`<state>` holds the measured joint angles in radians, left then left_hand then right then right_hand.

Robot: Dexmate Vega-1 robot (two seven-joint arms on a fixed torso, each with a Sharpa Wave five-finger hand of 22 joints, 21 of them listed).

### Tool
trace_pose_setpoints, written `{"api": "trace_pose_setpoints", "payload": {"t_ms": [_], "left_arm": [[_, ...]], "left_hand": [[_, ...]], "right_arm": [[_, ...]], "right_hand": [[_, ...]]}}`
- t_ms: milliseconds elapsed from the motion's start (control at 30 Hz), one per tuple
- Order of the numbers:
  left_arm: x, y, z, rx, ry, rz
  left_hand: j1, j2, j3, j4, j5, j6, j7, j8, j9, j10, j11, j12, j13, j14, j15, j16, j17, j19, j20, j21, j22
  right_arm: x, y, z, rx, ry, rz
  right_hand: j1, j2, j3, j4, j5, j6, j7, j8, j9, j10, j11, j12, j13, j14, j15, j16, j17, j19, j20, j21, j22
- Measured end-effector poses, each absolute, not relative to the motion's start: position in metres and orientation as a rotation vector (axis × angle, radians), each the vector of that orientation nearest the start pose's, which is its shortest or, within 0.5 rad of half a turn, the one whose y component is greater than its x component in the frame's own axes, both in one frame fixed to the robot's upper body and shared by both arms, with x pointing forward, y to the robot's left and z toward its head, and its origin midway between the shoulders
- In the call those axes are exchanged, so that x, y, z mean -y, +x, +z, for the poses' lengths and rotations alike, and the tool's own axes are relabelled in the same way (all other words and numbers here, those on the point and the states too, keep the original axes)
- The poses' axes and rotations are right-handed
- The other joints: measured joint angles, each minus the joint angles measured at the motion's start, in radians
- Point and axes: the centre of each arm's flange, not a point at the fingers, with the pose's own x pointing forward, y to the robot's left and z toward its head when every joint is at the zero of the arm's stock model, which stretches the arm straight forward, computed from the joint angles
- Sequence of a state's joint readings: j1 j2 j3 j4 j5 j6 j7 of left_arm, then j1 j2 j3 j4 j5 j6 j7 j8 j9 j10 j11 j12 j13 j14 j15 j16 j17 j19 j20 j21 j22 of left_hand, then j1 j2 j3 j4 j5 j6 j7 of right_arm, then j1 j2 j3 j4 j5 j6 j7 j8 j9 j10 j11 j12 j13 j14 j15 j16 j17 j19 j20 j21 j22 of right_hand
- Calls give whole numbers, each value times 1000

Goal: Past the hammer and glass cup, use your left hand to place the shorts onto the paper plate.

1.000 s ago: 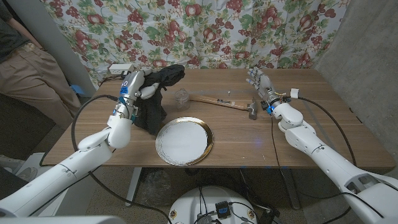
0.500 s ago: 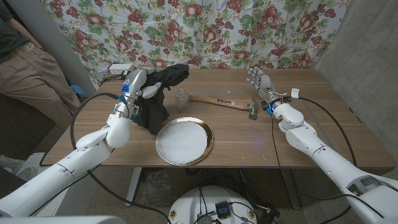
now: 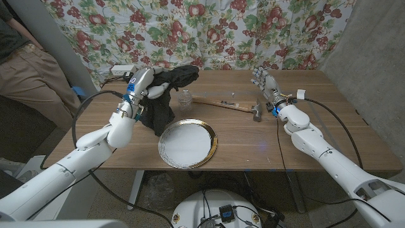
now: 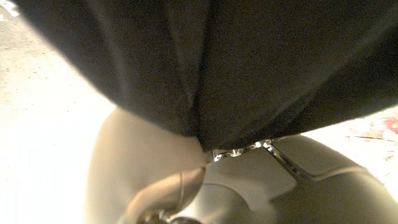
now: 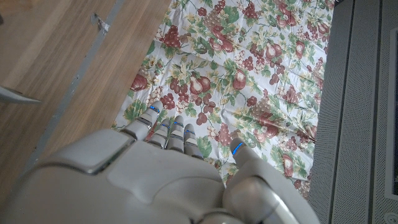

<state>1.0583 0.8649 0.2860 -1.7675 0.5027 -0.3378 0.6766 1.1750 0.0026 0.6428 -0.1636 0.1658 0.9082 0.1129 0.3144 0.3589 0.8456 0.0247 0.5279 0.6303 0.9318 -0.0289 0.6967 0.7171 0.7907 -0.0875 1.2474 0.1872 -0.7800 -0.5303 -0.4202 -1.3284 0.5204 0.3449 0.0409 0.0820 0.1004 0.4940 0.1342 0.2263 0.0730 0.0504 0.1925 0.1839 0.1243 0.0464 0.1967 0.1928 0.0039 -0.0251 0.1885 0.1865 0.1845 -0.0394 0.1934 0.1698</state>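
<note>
I have the black cloth shorts (image 3: 162, 95) gripped in my left hand (image 3: 140, 83), raised over the wooden table (image 3: 304, 142) left of the small clear glass cup (image 3: 185, 98). They hang lengthwise, drooping toward the gold-rimmed white paper plate (image 3: 187, 144). The wooden-handled hammer (image 3: 228, 105) lies sideways. My right hand (image 3: 265, 83) stands beside its head, fingers loosely extended, holding nothing.

Fruit-print curtain (image 3: 253, 31) backdrop, wooden table (image 3: 253, 142), grey wall (image 3: 370, 63) at right
</note>
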Motion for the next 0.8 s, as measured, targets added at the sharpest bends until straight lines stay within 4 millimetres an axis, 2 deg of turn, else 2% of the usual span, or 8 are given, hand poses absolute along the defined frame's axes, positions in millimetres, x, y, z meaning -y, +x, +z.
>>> {"api": "trace_pose_setpoints", "payload": {"t_ms": [800], "left_arm": [[-266,484,43,1367,1069,204]], "left_hand": [[0,0,3,3,4,10,-4,-3,0,7,-7,-12,3,9,-9,-9,12,-3,0,15,-2]], "right_arm": [[263,641,17,723,-134,267]], "right_hand": [[0,0,0,0,0,0,0,0,0,0,0,0,0,0,0,0,0,0,0,0,0]]}}
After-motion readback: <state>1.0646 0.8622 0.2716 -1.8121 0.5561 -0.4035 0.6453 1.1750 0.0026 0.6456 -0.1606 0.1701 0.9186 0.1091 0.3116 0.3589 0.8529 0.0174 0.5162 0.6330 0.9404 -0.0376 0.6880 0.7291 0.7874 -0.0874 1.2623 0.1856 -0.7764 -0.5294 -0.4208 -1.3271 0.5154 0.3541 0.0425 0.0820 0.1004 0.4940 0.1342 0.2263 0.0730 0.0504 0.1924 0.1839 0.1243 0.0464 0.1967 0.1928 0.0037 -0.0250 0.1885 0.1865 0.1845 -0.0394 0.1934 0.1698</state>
